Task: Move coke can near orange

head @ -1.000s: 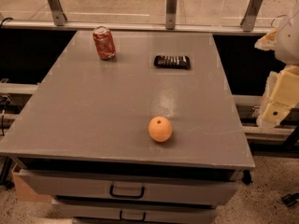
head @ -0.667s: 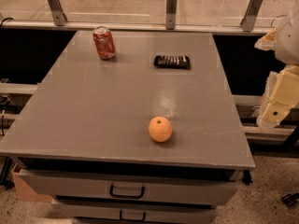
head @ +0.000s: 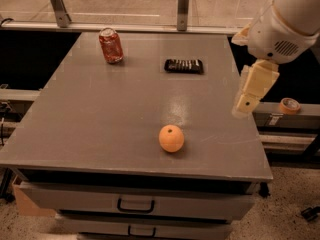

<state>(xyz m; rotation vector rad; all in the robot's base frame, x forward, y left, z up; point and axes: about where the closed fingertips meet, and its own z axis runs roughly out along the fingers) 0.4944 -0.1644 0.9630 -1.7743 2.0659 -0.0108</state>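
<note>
The red coke can [head: 110, 45] stands upright at the far left of the grey table [head: 100, 114]. The orange [head: 171, 138] lies near the table's front edge, right of centre, far from the can. My gripper [head: 245, 104] hangs from the white arm at the right, above the table's right edge. It is to the right of the orange and a little farther back, well away from the can, and holds nothing.
A flat black packet [head: 184, 65] lies at the back, right of the can. A roll of tape [head: 289, 105] sits on a ledge beyond the right edge. Drawers with handles [head: 135, 205] are below the front edge. A railing runs behind the table.
The arm and gripper have moved left, from beside the table to over its right edge. The can, orange and packet have not moved.
</note>
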